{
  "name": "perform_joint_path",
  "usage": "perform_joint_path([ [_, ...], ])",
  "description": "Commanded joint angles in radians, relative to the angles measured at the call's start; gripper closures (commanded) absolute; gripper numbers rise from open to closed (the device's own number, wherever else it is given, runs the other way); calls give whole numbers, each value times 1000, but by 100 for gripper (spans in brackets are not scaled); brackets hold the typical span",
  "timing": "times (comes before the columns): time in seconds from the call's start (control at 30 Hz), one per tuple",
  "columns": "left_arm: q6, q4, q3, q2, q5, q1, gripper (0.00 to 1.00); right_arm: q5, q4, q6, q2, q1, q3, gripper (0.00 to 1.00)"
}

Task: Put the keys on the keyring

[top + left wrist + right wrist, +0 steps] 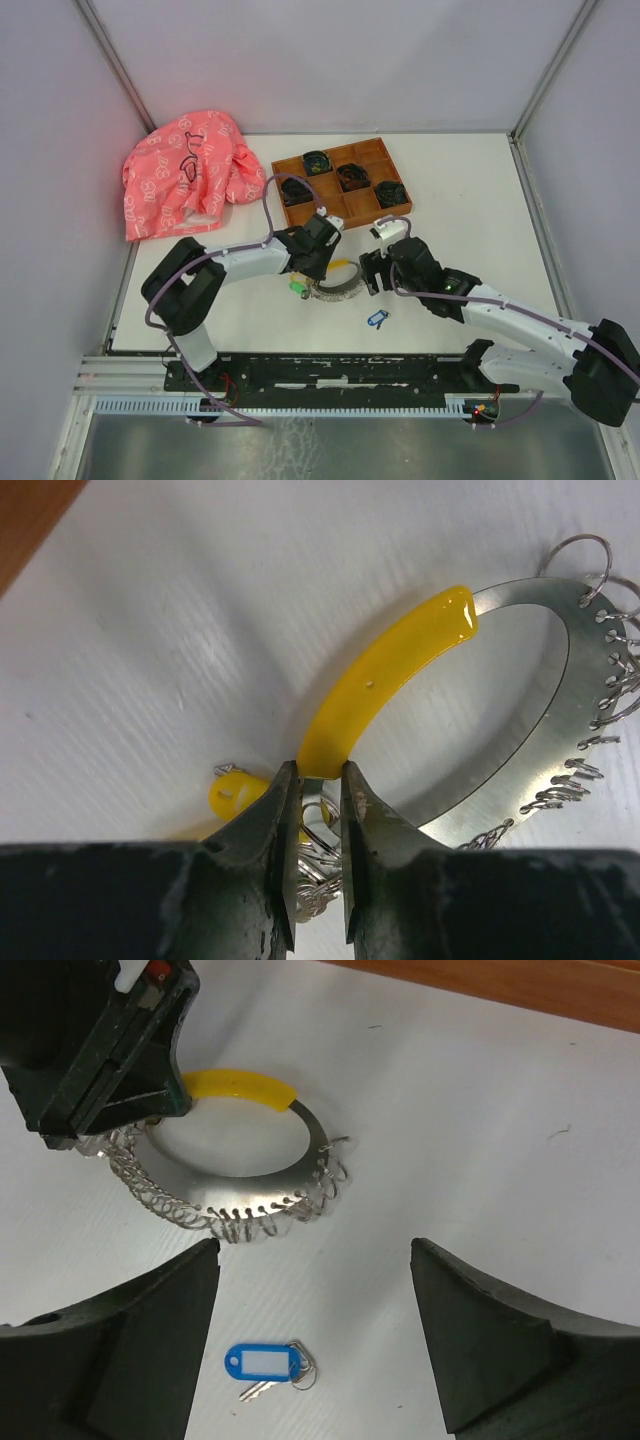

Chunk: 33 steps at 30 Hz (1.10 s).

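Observation:
The keyring is a flat grey metal ring with a yellow sleeve and several small wire loops along its rim. It lies on the white table. My left gripper is shut on the ring's band at the lower end of the sleeve, also visible in the top view. A yellow tag lies beside its fingers and a green tag sits at the ring's left. The blue-headed key lies loose on the table below the ring. My right gripper is open and empty above it. The black-headed key is out of view.
A wooden tray with dark coiled bundles stands behind the ring. A pink cloth lies at the back left. The left arm's gripper body fills the upper left of the right wrist view.

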<state>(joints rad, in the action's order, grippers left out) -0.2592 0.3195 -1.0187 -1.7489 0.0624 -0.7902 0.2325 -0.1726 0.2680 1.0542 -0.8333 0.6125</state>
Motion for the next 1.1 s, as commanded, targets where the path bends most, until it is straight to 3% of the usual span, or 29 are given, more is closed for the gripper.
perform_joint_path([
  [0.0,-224,-66,59,102,12,9,97,-99,64,6,27,-31,62,16],
  [0.27,-286,-147,111,176,-32,11,97,-150,104,38,103,-84,74,19],
  [0.47,-328,-230,199,257,-33,20,97,-9,37,125,97,-52,83,16],
  [0.8,-388,-332,271,321,-53,28,97,-174,254,380,138,44,3,15],
  [1.07,-402,-363,294,361,-54,28,97,-273,440,502,264,98,-29,22],
])
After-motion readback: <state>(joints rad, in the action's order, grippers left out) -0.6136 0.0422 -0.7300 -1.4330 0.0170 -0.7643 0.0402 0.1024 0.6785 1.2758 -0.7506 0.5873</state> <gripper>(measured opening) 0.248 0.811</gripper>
